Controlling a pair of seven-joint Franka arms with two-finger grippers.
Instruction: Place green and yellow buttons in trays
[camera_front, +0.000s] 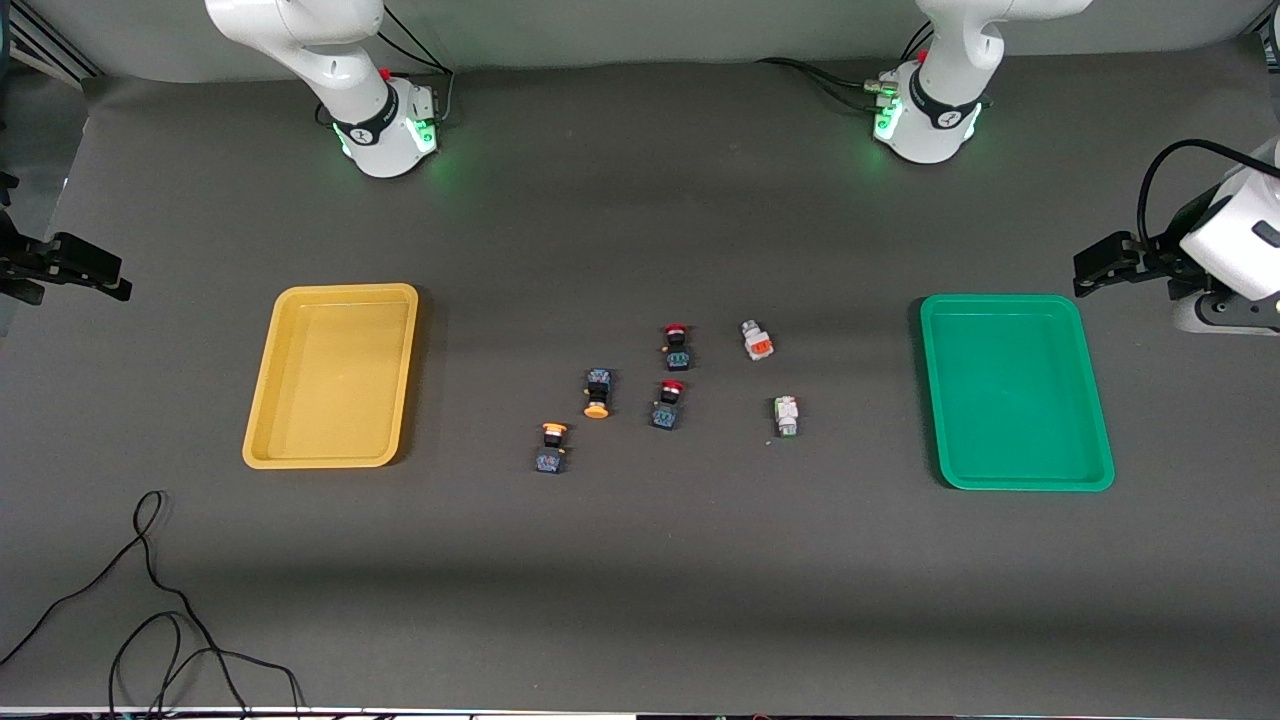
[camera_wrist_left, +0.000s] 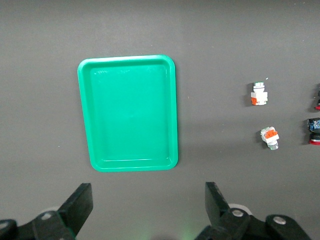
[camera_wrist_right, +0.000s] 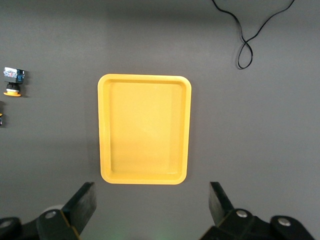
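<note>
Midway along the table (camera_front: 640, 600), six buttons lie clustered: two yellow-capped buttons (camera_front: 597, 392) nearest the yellow tray (camera_front: 262, 440), two red-capped buttons (camera_front: 676, 346) beside them, and an orange-accented white button (camera_front: 757, 340) and a green-accented white button (camera_front: 786, 416) toward the green tray (camera_front: 935, 400). Both trays hold nothing. The left pincer (camera_wrist_left: 147, 212) hangs released above the table's left-arm edge by the green tray; the right pincer (camera_wrist_right: 152, 210), likewise released, waits at the right-arm edge.
</note>
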